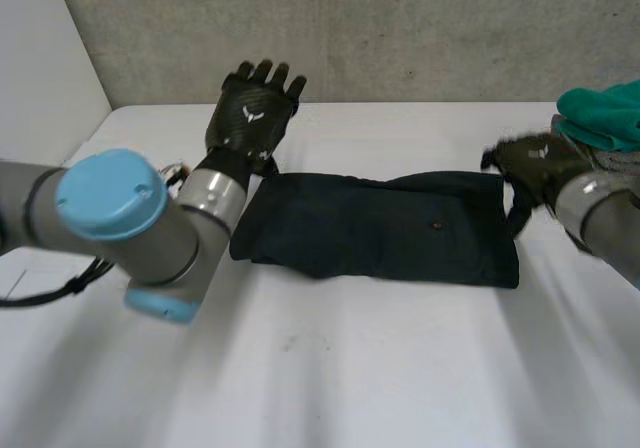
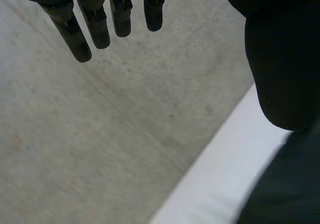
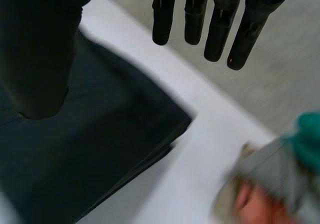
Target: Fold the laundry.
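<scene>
Though near the garment (image 1: 380, 228), left hand (image 1: 250, 113), right hand (image 1: 535, 163): fingers (image 2: 95, 24) straight (empty).

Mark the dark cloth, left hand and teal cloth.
dark cloth (image 1: 390, 226): head view, middle of its top layer.
left hand (image 1: 252, 116): head view, middle of the hand, below the fingers.
teal cloth (image 1: 610, 113): head view, its visible middle.

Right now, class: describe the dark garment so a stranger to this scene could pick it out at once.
On the white table, between the left hand and the right hand, lies the dark garment, folded into a long flat band. Unlike the teal cloth heaped at the right, it is near-black and lies flat.
</scene>
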